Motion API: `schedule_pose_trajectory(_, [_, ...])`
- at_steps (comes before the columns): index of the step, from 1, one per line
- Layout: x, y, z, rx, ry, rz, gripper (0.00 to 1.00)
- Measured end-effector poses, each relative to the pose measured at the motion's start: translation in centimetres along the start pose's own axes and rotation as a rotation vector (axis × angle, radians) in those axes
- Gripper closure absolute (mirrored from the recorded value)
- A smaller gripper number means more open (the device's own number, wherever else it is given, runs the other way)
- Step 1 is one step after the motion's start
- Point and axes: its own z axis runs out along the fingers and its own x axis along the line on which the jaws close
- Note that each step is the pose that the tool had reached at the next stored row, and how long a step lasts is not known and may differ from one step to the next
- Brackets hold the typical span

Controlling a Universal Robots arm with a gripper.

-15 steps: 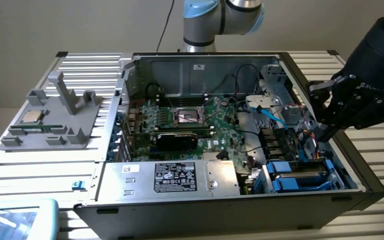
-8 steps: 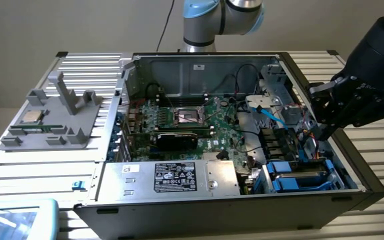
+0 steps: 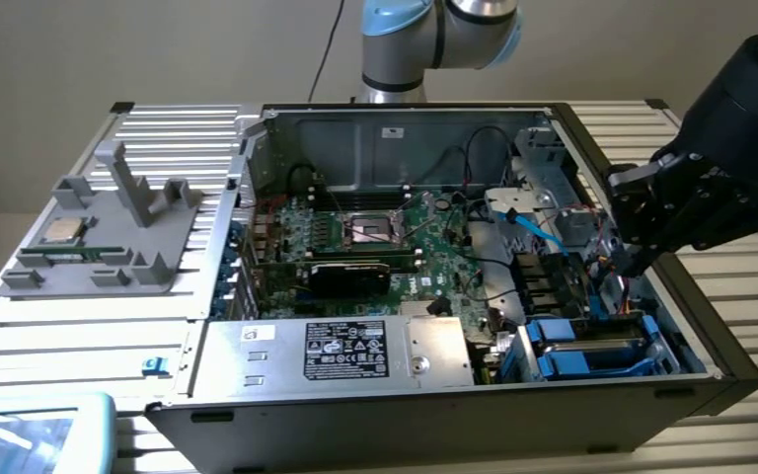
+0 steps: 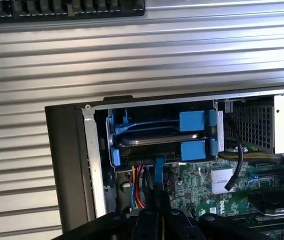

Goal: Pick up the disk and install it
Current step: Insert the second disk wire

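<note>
The disk (image 3: pixel 587 343) stands on its edge in the drive bay at the near corner of the open computer case (image 3: pixel 418 415), on the exterior view's right. Its grey metal body is held between blue plastic carrier rails. In the wrist view the disk (image 4: pixel 157 138) sits between the blue rails, with red, yellow and blue cables just below it. My black gripper (image 3: pixel 635 259) hangs over the case's side wall, a little behind and above the bay. In the wrist view the gripper (image 4: pixel 154 218) has its fingers pressed together, shut, with nothing between them.
A silver power supply (image 3: pixel 352 351) with a black label lies beside the bay. The motherboard (image 3: pixel 379 242) and loose cables (image 3: pixel 537 232) fill the middle of the case. A grey fixture (image 3: pixel 103 237) with a CPU chip (image 3: pixel 63 232) stands on the ribbed table (image 3: pixel 76 336).
</note>
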Motion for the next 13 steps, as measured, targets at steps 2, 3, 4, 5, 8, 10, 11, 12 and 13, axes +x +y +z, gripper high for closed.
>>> schedule_pose_trajectory(2, [0.0,0.24,0.05,0.0078,-0.0008,-0.001,0.89])
schedule_pose_trajectory(3, [-0.1,0.28,0.06,0.0075,-0.0007,-0.001,0.89])
schedule_pose_trajectory(4, [-0.1,0.32,0.14,0.0079,-0.0004,-0.001,0.89])
schedule_pose_trajectory(5, [-0.1,0.37,0.27,0.0079,0.0008,-0.001,0.89])
schedule_pose_trajectory(8, [-0.2,0.45,0.74,0.008,0.0037,-0.001,0.89])
schedule_pose_trajectory(10, [-0.4,0.69,0.98,0.0081,0.0047,-0.001,0.89])
schedule_pose_trajectory(11, [-0.5,0.88,1.1,0.0082,0.005,-0.001,0.89])
schedule_pose_trajectory(12, [-0.6,1.1,1.22,0.0083,0.0051,-0.001,0.89])
schedule_pose_trajectory(13, [-0.6,1.26,1.31,0.0083,0.0051,-0.001,0.89])
